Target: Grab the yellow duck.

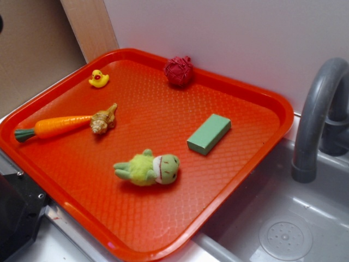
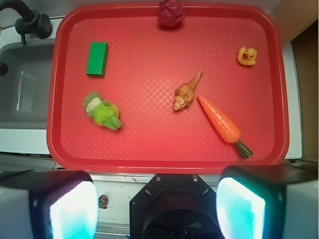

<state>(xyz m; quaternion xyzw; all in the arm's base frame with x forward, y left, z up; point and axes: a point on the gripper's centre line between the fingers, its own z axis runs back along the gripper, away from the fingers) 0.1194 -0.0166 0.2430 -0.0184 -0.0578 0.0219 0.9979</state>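
Observation:
The yellow duck (image 1: 98, 79) is a tiny rubber toy with a red-orange beak. It sits near the far left corner of the red tray (image 1: 256, 142). In the wrist view the duck (image 2: 246, 56) lies at the upper right of the tray (image 2: 164, 154). My gripper (image 2: 157, 209) is open and empty, its two pads wide apart at the bottom of the wrist view, high above the tray's near edge and far from the duck. The gripper does not show in the exterior view.
On the tray lie a carrot (image 1: 54, 126), a seashell (image 1: 103, 120), a plush frog (image 1: 148, 168), a green block (image 1: 209, 134) and a red ball (image 1: 179, 71). A sink (image 1: 272, 229) with a grey faucet (image 1: 316, 114) is at the right.

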